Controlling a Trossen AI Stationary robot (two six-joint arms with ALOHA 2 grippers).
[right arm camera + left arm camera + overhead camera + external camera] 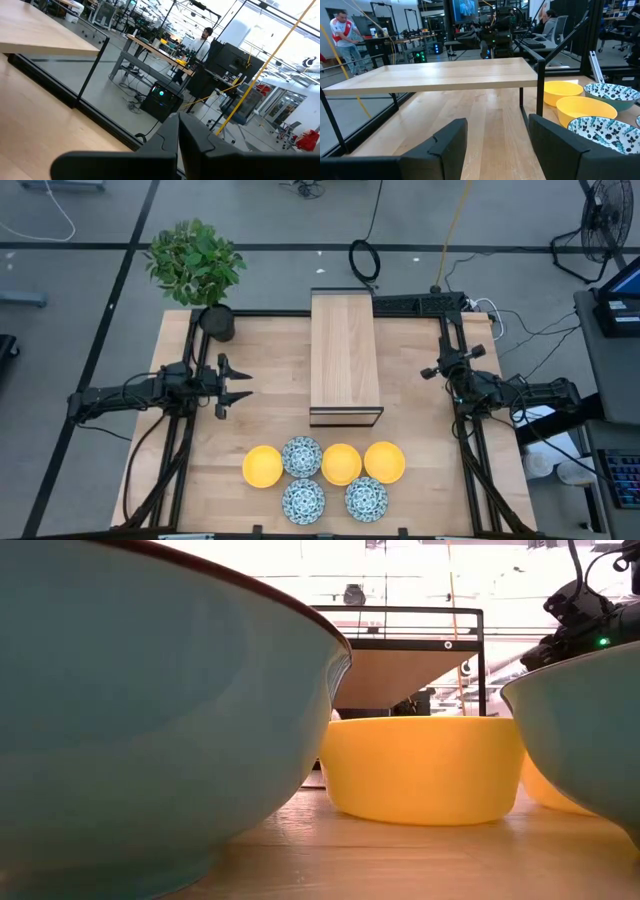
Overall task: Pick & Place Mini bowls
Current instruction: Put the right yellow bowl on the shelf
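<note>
Several mini bowls rest on their bases near the table's front edge. Three are plain yellow [263,466] [341,464] [384,462]. Three are white with a blue flower pattern [301,456] [303,500] [366,499]. My left gripper [240,383] is at the table's left side, level and open with nothing between its fingers [497,145]; the bowls [585,110] lie off to its side. My right gripper [432,370] waits at the table's right side, shut on nothing [179,135]. In the low view a light-blue bowl wall [150,720] fills the left and a yellow bowl [425,770] stands behind it.
A wooden shelf on a black frame [345,358] stands in the table's middle toward the far edge, between the two arms. A dark pot with a green plant [217,322] sits at the far left corner. Bare tabletop [270,410] lies between the left gripper and the bowls.
</note>
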